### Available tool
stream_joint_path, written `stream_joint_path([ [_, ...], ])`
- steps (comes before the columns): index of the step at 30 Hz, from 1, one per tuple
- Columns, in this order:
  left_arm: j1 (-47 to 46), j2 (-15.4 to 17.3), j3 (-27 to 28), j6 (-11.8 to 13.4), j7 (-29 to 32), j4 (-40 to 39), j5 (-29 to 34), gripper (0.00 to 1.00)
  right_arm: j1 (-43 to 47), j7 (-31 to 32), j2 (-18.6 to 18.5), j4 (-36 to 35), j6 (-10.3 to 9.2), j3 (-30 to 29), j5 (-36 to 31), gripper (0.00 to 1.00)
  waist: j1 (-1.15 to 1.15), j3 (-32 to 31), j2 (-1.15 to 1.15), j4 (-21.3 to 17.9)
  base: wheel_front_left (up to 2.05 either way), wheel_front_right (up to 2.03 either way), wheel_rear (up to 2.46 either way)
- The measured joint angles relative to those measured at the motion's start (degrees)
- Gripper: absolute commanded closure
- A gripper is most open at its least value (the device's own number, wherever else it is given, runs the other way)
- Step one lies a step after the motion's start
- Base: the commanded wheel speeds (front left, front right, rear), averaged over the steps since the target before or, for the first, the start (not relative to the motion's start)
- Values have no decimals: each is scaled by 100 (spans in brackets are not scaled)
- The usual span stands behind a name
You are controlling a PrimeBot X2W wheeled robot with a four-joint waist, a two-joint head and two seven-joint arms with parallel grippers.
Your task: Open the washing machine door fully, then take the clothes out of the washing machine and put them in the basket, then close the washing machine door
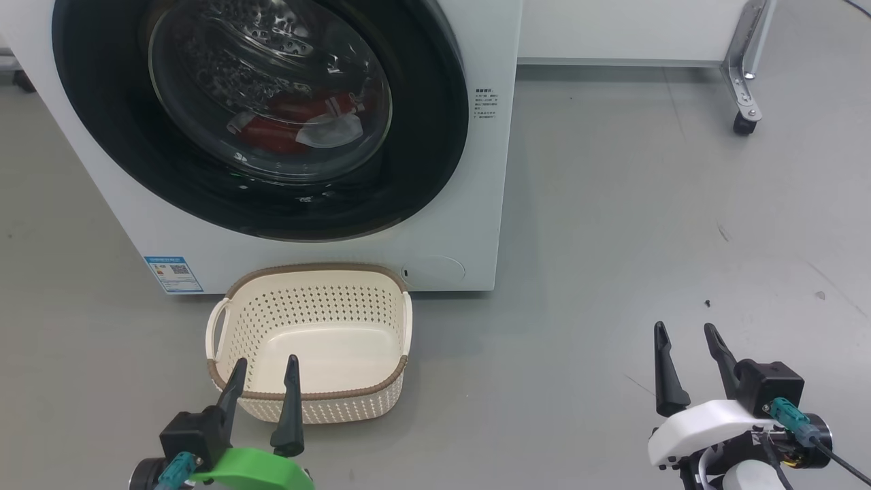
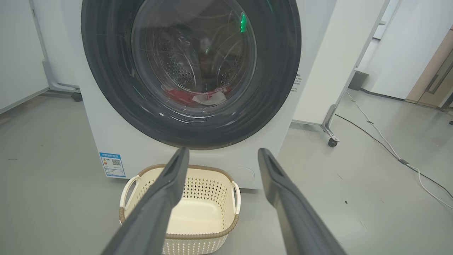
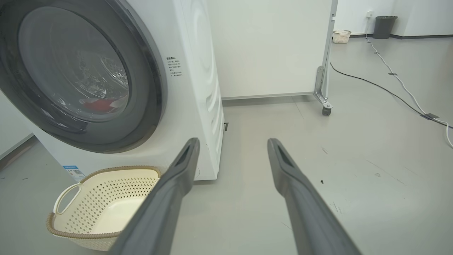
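Grey floor bears washing machine with blue label.

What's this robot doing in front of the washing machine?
It faces the washing machine, whose door is shut. Red and whitish clothes lie inside, behind the glass. An empty basket sits on the floor in front. Its left claw and right claw hover low, both open, holding nothing. The job is not yet begun.

My left gripper hangs with its two dark fingers spread apart, pointing at the washing machine. The washing machine door is shut against the machine's front. Behind its glass lie red clothes and a whitish cloth. The basket stands on the floor just in front of the washing machine, below the door.
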Motion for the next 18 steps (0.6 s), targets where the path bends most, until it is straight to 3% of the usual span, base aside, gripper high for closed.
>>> stream_joint_path([
  [18,-11,0,-38,5,0,30,92,0,-86,-1,2,73,1,4,0,0,0,54,0,22,0,0,0],
])
